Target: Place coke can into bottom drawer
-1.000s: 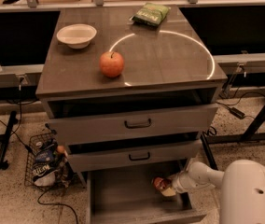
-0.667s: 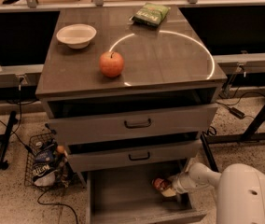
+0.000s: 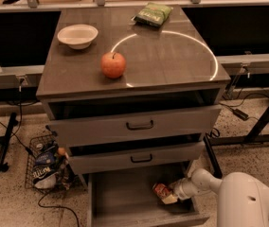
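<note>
Low in the frame, right of centre, the gripper point(image 3: 171, 197) reaches into the open bottom drawer point(image 3: 125, 195), right against the coke can point(image 3: 162, 191). The can sits tilted, low inside the drawer. The gripper has lowered a little in the last second, so placement looks nearly done. I cannot tell whether the gripper is grasping the can or has released it.

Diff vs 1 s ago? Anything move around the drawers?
The pincer came down a little. The pincer stays low in the open bottom drawer, right beside the coke can, which has shifted slightly. The apple, bowl and green bag on the cabinet top are unchanged.
</note>
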